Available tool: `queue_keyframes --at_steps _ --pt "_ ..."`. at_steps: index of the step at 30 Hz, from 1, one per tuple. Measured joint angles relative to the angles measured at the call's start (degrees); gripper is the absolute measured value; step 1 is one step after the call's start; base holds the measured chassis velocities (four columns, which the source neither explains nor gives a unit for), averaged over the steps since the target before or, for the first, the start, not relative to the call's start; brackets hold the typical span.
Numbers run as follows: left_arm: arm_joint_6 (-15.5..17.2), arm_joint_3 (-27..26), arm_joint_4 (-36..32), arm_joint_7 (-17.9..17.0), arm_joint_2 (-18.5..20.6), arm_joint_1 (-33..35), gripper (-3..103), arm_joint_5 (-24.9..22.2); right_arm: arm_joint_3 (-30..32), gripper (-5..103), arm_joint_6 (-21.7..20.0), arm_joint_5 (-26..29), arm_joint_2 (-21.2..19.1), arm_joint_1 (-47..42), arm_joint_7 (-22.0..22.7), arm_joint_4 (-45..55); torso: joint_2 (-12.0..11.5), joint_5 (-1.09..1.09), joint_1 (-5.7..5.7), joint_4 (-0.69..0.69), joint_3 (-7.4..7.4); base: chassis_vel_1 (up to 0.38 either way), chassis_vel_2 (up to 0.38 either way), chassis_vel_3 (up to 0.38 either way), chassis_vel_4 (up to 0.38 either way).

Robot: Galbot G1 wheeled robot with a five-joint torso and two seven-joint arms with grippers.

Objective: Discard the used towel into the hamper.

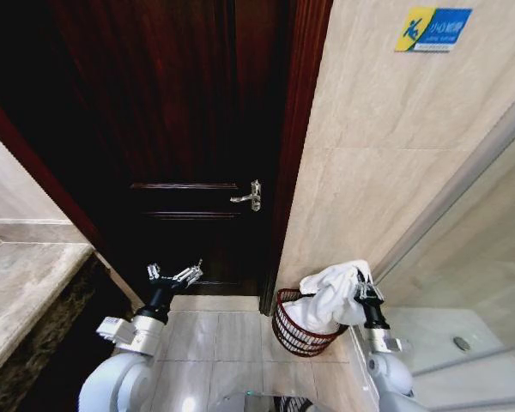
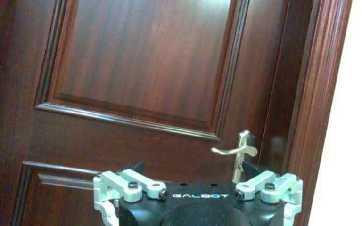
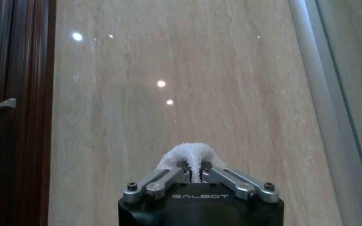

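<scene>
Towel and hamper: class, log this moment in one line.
right end effector: shut on towel | towel: over hamper | left end effector: open, idle

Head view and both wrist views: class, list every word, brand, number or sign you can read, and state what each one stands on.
"GALBOT" on the black body of the left gripper, in the left wrist view.
"GALBOT" on the black body of the right gripper, shut on the white towel.
Blue and yellow wall sign on the beige tile: it carries a figure pictogram and small characters, too small to read.
</scene>
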Motion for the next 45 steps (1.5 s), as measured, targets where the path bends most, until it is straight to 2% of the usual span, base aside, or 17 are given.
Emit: queue_keyframes --at_steps 18,25,33,45 --pt "0.0 0.0 0.0 0.0 0.0 0.0 100 0.0 -1.3 5 0.0 1.9 0.1 0.8 -0.8 -4.5 0.0 0.01 0.0 0.0 0.0 0.0 0.0 0.0 0.0" --pt "0.0 0.0 0.0 0.0 0.0 0.0 100 0.0 -1.5 5 -0.1 2.9 0.3 2.1 -3.1 -7.7 0.0 0.01 0.0 0.0 0.0 0.0 0.0 0.0 0.0" --pt "0.0 0.0 0.0 0.0 0.0 0.0 100 0.0 -2.7 5 -2.1 8.0 -0.2 6.3 -6.7 -16.6 0.0 0.0 0.0 0.0 0.0 0.0 0.0 0.0 0.0" --pt "0.0 0.0 0.0 0.0 0.0 0.0 100 0.0 -4.9 5 -4.4 9.0 0.9 10.6 -7.3 -27.2 0.0 0.0 0.0 0.0 0.0 0.0 0.0 0.0 0.0"
